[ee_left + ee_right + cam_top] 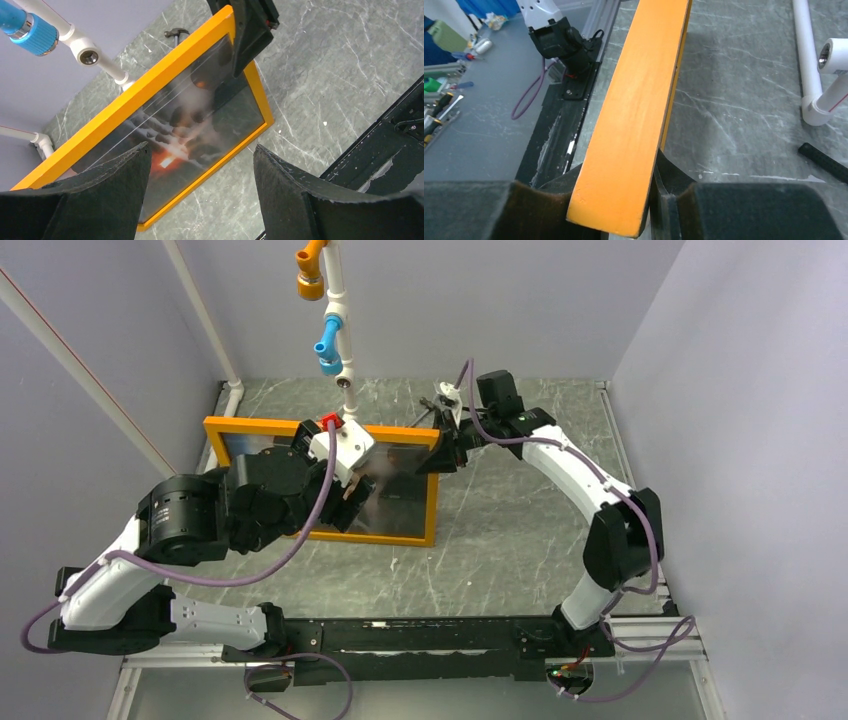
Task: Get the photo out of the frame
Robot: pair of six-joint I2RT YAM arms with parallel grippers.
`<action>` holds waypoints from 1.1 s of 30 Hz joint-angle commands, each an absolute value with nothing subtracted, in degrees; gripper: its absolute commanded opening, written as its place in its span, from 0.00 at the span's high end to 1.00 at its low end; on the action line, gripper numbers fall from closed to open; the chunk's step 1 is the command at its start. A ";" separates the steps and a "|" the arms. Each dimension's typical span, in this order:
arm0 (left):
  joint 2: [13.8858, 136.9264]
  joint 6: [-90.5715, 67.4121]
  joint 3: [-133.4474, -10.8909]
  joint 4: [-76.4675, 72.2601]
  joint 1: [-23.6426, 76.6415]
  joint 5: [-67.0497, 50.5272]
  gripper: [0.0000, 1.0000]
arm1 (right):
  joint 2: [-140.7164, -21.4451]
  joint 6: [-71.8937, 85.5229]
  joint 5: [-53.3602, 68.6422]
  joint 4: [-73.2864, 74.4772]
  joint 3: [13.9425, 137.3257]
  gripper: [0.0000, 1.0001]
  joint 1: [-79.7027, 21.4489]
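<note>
Photo [197,127] sits inside frame [150,82] on the grey table [500,540], left of centre. Right gripper [624,200] pinches the frame's right rail near the far corner, one finger on each side. Left gripper [200,160] hangs above the photo, jaws spread, holding nothing. The frame is tipped up at the gripped side. White pipe [345,390] stands just beyond the far rail.
</note>
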State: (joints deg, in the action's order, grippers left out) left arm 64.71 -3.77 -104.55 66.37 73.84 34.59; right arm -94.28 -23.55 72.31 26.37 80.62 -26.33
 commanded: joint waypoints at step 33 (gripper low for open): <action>60.37 -9.14 -98.33 63.38 73.85 32.65 0.23 | -120.48 1.68 61.96 20.38 83.40 1.00 -22.68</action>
